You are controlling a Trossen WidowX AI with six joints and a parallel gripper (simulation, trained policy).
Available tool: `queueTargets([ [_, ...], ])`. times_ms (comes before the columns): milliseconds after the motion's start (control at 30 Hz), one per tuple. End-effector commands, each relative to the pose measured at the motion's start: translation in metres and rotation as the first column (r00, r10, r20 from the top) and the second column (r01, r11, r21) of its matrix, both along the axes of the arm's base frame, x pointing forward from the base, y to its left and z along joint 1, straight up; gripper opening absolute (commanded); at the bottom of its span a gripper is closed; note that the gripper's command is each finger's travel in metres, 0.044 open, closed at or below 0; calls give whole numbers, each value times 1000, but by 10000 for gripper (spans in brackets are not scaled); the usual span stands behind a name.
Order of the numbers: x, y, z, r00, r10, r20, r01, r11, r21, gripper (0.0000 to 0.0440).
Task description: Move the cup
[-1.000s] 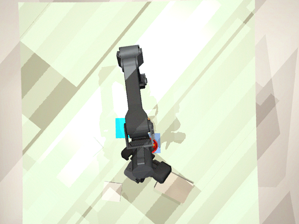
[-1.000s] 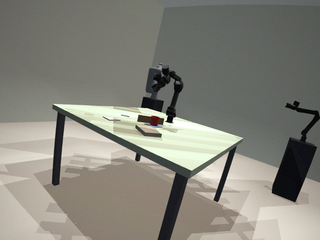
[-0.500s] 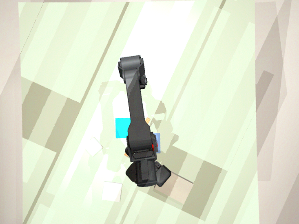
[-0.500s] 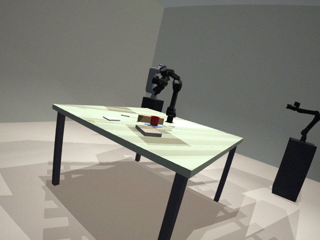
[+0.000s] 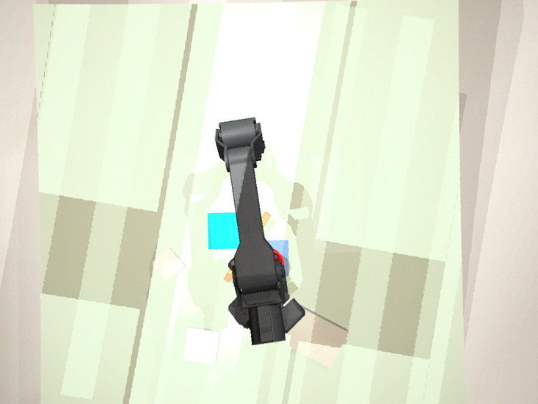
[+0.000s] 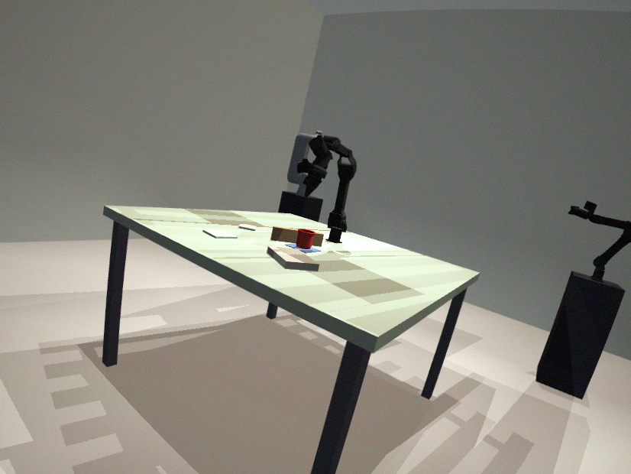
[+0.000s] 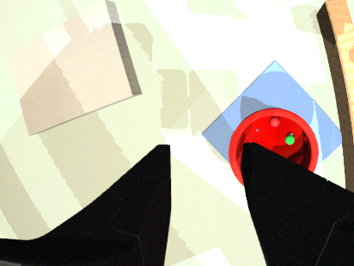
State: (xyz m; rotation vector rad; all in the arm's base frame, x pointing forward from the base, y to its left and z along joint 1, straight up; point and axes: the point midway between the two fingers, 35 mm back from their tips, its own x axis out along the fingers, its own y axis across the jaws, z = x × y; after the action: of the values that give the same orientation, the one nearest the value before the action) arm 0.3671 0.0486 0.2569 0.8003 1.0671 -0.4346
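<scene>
The red cup [image 5: 279, 257] [image 6: 305, 239] [image 7: 268, 138] stands upright on the blue pad [image 5: 282, 245] [image 6: 291, 246] [image 7: 275, 86]. A green marble [image 7: 289, 140] and a reddish marble [image 7: 275, 122] show inside it. The cyan pad [image 5: 222, 231] is partly under the arm in the top view. My gripper [image 6: 307, 193] [image 7: 206, 156] is open and empty, well above the table. In the wrist view its right finger overlaps the cup's near left side; the cup is not between the fingers. The arm hides part of the cup in the top view.
A wooden bar [image 5: 265, 219] [image 6: 283, 234] [image 7: 344, 39] stands between the pads. A flat beige block [image 5: 320, 340] [image 6: 290, 259] [image 7: 77, 77] lies beyond the blue pad. A white tile [image 5: 201, 345] [image 6: 220, 234] and a small beige tile [image 5: 168, 264] [image 6: 247, 226] lie farther off.
</scene>
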Motion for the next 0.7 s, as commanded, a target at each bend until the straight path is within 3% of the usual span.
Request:
queueTargets([
  [0,-2,-2,-13,997,-20,-75,19,1000,-13,122],
  [667,-20,-11,-69,929,-72,-364,42,995,-89,138],
])
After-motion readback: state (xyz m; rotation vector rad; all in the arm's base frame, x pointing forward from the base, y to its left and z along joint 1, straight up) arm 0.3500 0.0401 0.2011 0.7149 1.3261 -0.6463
